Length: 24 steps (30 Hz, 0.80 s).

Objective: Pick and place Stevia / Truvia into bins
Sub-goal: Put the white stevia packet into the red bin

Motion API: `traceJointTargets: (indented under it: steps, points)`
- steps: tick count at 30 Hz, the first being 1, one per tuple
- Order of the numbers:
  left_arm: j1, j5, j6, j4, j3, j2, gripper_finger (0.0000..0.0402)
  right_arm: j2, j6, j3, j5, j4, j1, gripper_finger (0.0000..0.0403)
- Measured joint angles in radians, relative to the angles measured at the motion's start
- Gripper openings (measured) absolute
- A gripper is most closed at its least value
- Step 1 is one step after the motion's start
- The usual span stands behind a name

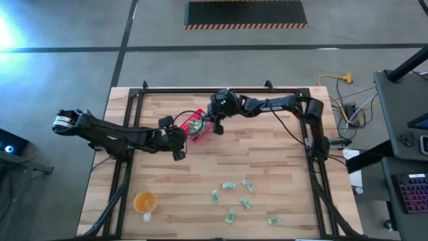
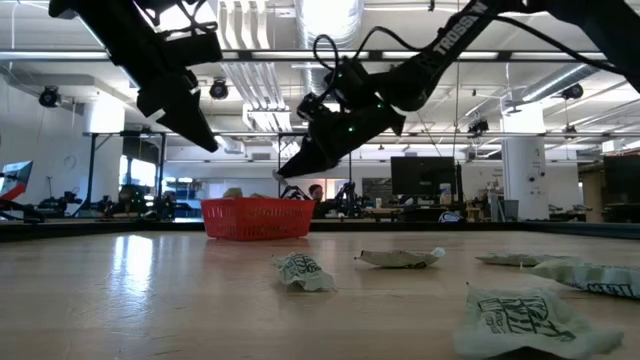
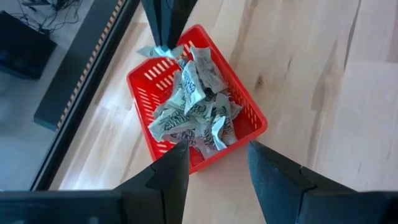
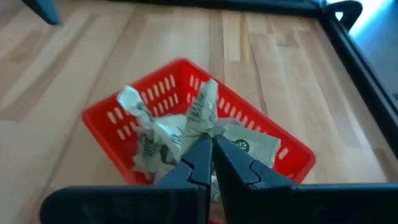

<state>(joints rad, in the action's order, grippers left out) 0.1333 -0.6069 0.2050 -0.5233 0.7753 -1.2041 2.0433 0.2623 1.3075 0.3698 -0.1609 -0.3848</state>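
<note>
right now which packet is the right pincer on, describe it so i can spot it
Find the red basket at the table's far edge. Over its pile, the right pincer is shut on a packet. It alone is held sideways above the heap; the others lie crumpled below.

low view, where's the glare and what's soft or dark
Low view: ceiling lights shine off the tabletop at left; both arms are dark shapes against the bright room; the nearest packet is soft, the basket sharper. High view: a bright flare at the left edge.

Basket [image 3: 256, 118]: small, red, slotted low walls, upright on the table's far middle.
Packets inside [image 3: 193, 106]: crumpled green-white heap.
Loose packets [image 1: 242, 198]: six scattered near the front edge.
</note>
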Motion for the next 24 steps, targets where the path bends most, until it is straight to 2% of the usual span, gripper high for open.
traceJointTargets:
  steps: [7, 14, 17, 24]
  points:
    - [0.001, 0.0, -0.001, 0.011, 0.0, -0.001, 0.0147, 0.02, 0.0, 0.03, -0.001, 0.023, -0.005, 0.0021]
    - [0.001, 0.002, -0.001, 0.012, 0.0, -0.003, 0.0147, 0.009, 0.014, 0.02, 0.006, 0.026, -0.005, 0.0095]
    - [0.001, 0.007, -0.001, 0.021, 0.0, -0.003, 0.0147, -0.01, 0.042, 0.022, 0.012, 0.101, -0.005, 0.0125]
    - [0.006, 0.1, -0.073, 0.137, 0.0, -0.044, 0.0147, -0.169, 0.169, -0.012, 0.22, 0.378, 0.012, 0.0148]
